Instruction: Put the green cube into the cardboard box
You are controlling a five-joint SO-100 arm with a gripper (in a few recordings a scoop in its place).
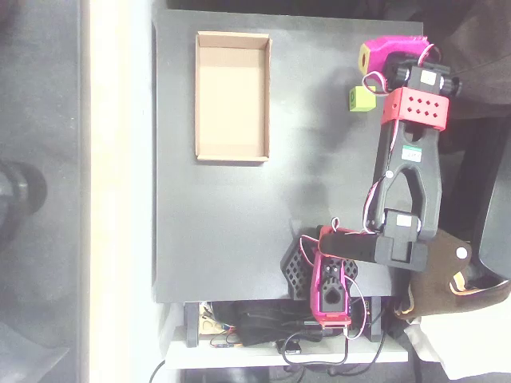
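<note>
— Near the table's [239, 231] far-left corner?
— Matt tan cardboard box [232, 96], plain smooth floor.
— By the right edge?
— Smooth-faced lime green cube [360, 98]; magenta plastic gripper [375, 53], slightly glossy.
— Table itself?
— Matt, dark grey.

green cube [360, 98]: small, lime, flat on black table, right of box | cardboard box [232, 148]: shallow tan tray, open, empty

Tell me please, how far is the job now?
Nothing looks finished: the cardboard box holds nothing. In hand: the gripper is beside the green cube, which sits on the table by the arm; whether the fingers are open is unclear. Left: grasp the cube, carry it across to the box and release it.
</note>
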